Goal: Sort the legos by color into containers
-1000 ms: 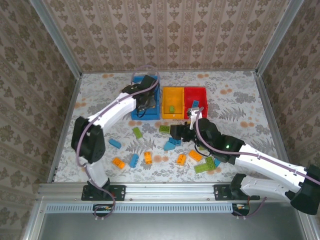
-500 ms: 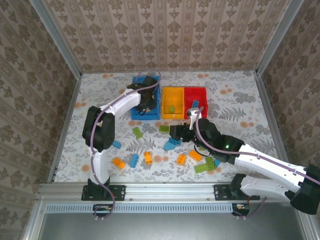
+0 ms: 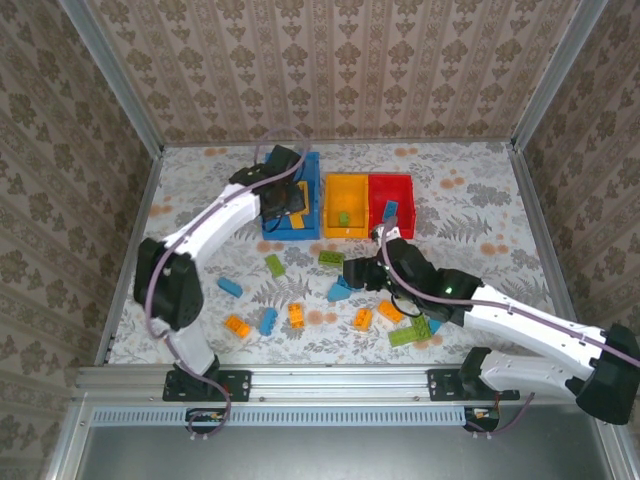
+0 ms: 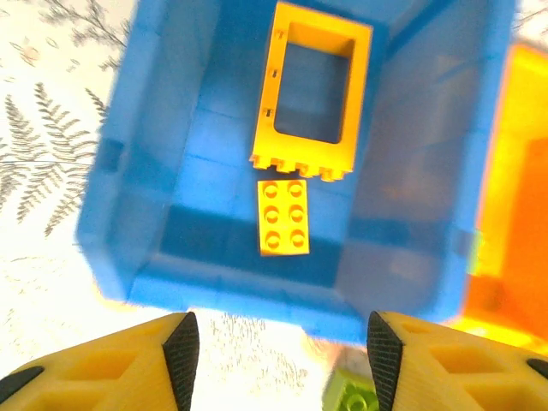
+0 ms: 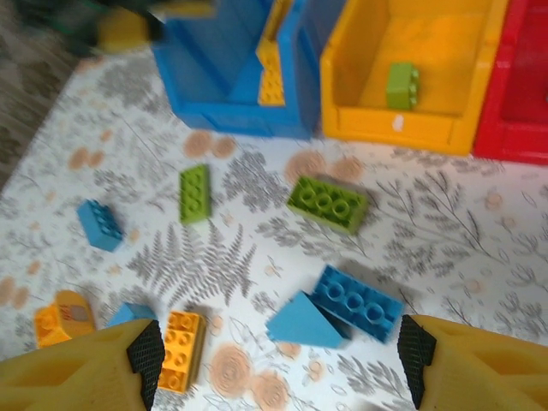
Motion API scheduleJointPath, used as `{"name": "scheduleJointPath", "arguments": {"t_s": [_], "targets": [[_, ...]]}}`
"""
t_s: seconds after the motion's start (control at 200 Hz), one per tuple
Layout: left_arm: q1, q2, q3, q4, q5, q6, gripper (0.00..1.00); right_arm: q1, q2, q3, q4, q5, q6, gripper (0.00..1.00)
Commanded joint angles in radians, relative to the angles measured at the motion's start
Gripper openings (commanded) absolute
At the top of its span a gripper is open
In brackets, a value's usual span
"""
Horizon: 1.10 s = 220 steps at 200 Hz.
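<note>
Spreading apart with nothing between its fingers, the left gripper (image 4: 278,355) is hanging just over the near wall of the blue bin (image 4: 145,171). A second ago it was reaching down inside that bin with its jaws nearly together. Now a yellow brick (image 4: 283,217) is lying flat on the bin floor, just beside the yellow frame (image 4: 301,164). That reads as a finished drop, so one more yellow piece is sorted and this arm is becoming free for another.

The right gripper (image 5: 281,364), jaws also apart and empty, is hovering well above the blue brick (image 5: 355,301) and blue wedge (image 5: 295,325), which are touching on the table (image 5: 445,231). It is sitting much where it was a second ago. A green brick (image 5: 401,84) is resting in the yellow-orange bin (image 5: 394,128). Several orange, green and blue pieces are still lying loose.

No brand, label or writing is showing legibly anywhere.
</note>
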Motion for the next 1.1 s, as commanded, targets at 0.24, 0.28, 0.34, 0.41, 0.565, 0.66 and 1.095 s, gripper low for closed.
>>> {"name": "scheduleJointPath", "arguments": {"t_s": [0.24,0.28,0.34,0.41,0.565,0.66,1.095], "targets": [[-0.322,-0.47,-0.419,0.108,-0.105,0.001,0.68,0.028,0.261,0.109,-0.134,0.006,0.158,0.77],[-0.364,-0.515,-0.46,0.103,-0.134,-0.014,0.68,0.039,0.282,0.119,-0.121,0.001,0.154,0.77],[-0.424,-0.575,-0.508,0.058,-0.191,-0.057,0.67,0.059,0.309,0.148,-0.135,0.004,0.135,0.76],[-0.469,-0.653,-0.555,0.001,-0.24,-0.109,0.67,0.081,0.376,0.174,-0.159,0.002,0.101,0.75],[-0.515,-0.837,-0.646,-0.089,-0.3,-0.194,0.68,0.078,0.441,0.149,-0.129,-0.087,-0.003,0.8],[-0.515,-0.927,-0.675,-0.136,-0.318,-0.217,0.68,0.059,0.476,0.165,-0.157,-0.126,-0.079,0.82],[-0.511,-0.982,-0.652,-0.202,-0.34,-0.216,0.69,-0.034,0.627,0.171,-0.09,-0.277,-0.146,0.86]]}}
